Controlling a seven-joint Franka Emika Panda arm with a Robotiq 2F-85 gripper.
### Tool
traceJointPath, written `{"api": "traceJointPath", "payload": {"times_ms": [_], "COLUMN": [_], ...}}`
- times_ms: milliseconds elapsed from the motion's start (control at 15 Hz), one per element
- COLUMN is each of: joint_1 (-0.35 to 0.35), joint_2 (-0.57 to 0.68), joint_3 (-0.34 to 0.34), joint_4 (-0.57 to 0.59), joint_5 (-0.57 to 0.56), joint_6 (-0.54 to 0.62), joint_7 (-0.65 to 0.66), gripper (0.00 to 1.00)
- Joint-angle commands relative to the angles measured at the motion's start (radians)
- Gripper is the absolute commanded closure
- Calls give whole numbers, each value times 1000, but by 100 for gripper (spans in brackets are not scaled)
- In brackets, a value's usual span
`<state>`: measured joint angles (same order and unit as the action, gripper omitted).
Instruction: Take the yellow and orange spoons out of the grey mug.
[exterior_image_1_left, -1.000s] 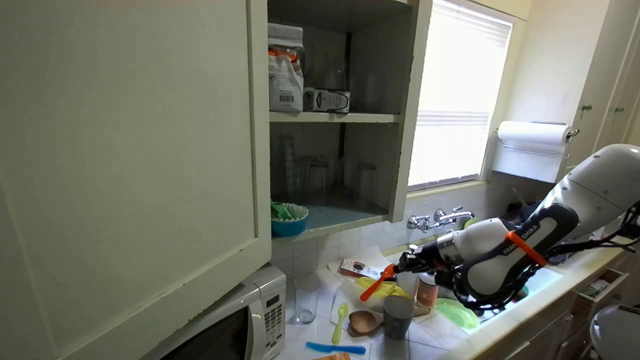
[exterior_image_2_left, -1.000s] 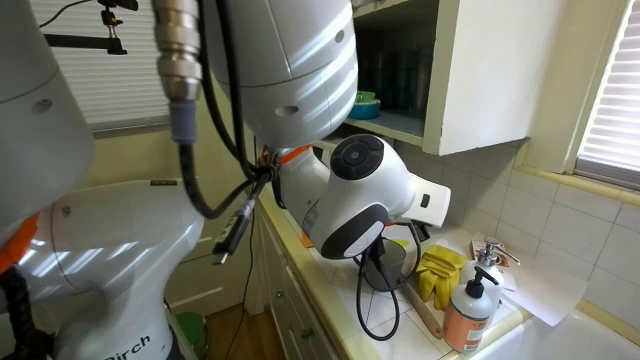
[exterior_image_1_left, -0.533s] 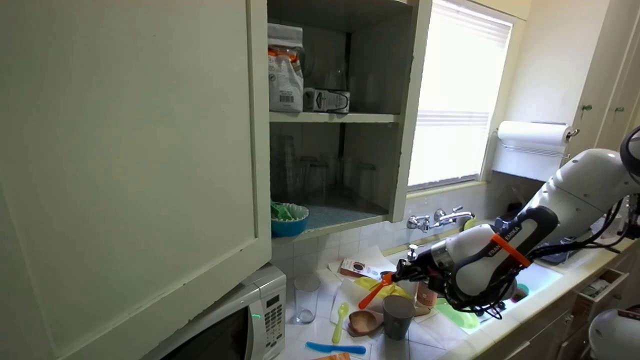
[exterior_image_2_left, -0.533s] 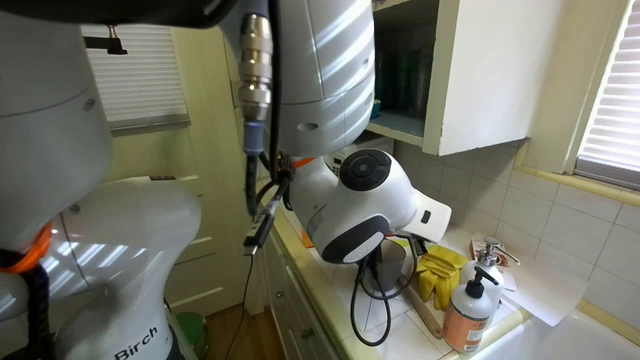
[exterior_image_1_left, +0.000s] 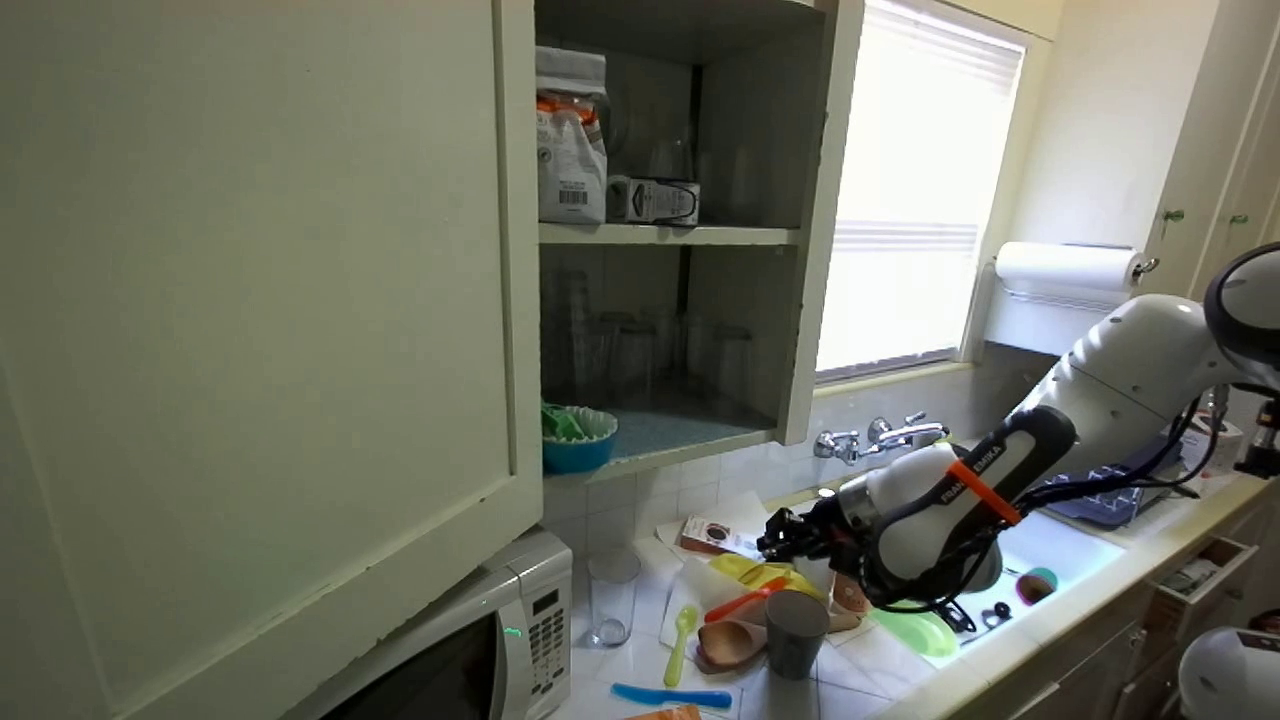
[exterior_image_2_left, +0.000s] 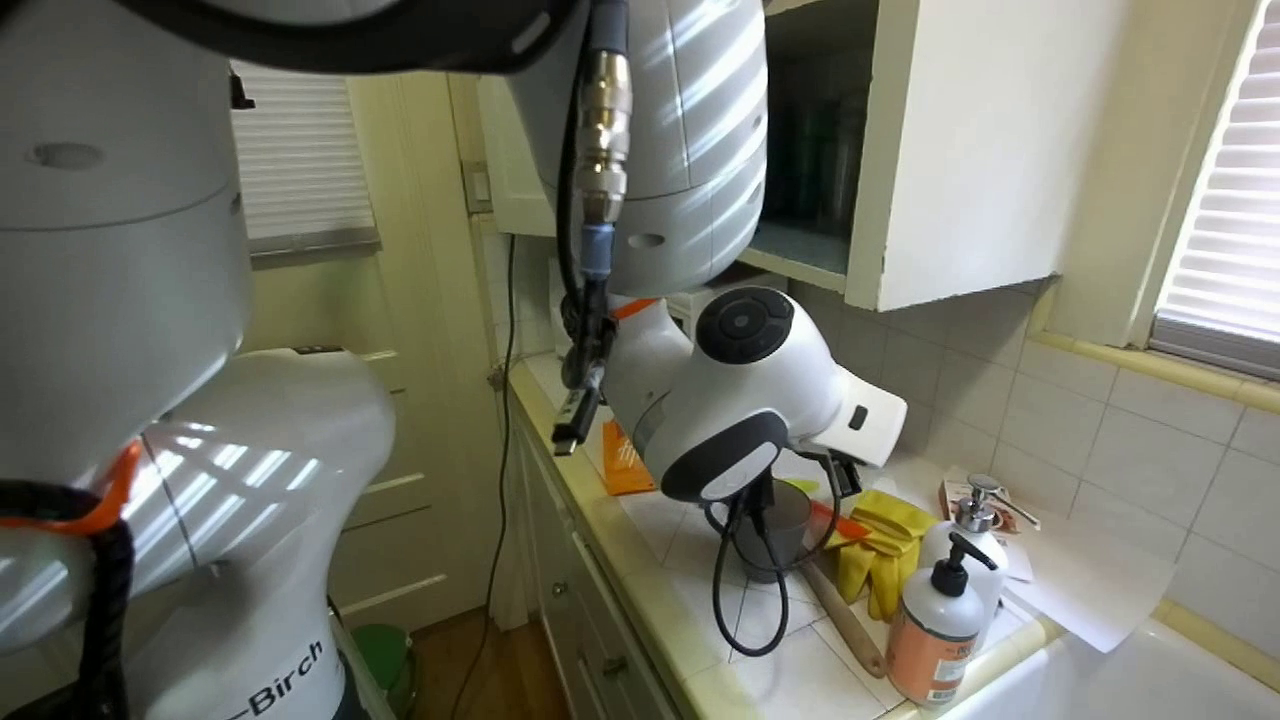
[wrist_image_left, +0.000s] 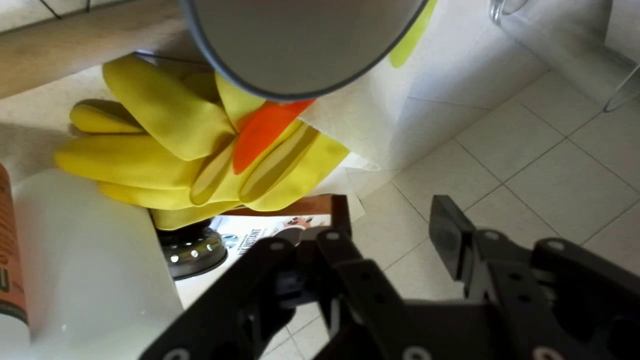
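Note:
The orange spoon (exterior_image_1_left: 745, 600) lies behind the grey mug (exterior_image_1_left: 797, 635), partly over yellow gloves. It also shows in an exterior view (exterior_image_2_left: 838, 525) and in the wrist view (wrist_image_left: 272, 130), partly hidden by the mug rim (wrist_image_left: 300, 45). The mug stands upright; no spoon shows in the part of its inside that I see. The yellow spoon (exterior_image_1_left: 680, 645) lies on the counter left of the wooden spoon; its end shows beside the mug in the wrist view (wrist_image_left: 412, 37). My gripper (exterior_image_1_left: 775, 535) is above the gloves, clear of the orange spoon. Its fingers (wrist_image_left: 392, 217) are apart with nothing between them.
Yellow gloves (exterior_image_1_left: 765, 575), a wooden spoon (exterior_image_1_left: 728, 645), a blue-handled utensil (exterior_image_1_left: 670, 697) and a clear glass (exterior_image_1_left: 612, 600) are on the counter. A box (exterior_image_1_left: 715, 538) lies near the wall. Soap bottles (exterior_image_2_left: 940, 630) stand by the sink. An open cupboard (exterior_image_1_left: 665, 350) hangs above.
My gripper has opened and let go of the orange spoon, which now lies by the mug over the gloves. The gripper has moved slightly down and left in an exterior view.

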<state>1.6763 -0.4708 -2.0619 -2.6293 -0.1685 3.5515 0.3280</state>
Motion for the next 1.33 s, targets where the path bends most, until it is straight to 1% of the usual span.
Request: {"api": "traceJointPath", "payload": {"times_ms": [0,67,200,267,467,533,733,800,867,1000,1133,1200,1267], "joint_1": [-34,-51,-82,-100,-206,-233,-357,-382,-417,-451,-456,-625,-662], "joint_2": [6,18,97,154,263,308,393,421,448,481,461,420,373], "joint_3": [113,149,217,250,397,433,610,657,710,767,777,938,974], "joint_4": [-10,-20,-54,-71,-116,-127,-139,-113,-115,-112,-108,-112,-114], "joint_5": [150,164,195,215,230,185,170,174,179,184,164,110,81], "joint_6": [-48,-69,-126,-150,-177,-152,-125,-148,-147,-152,-186,-211,-238], "joint_7": [-129,-155,-195,-206,-228,-188,-205,-216,-229,-280,-366,-389,-429], "gripper": [20,14,1,0,0,0,0,0,0,0,0,0,0]}}
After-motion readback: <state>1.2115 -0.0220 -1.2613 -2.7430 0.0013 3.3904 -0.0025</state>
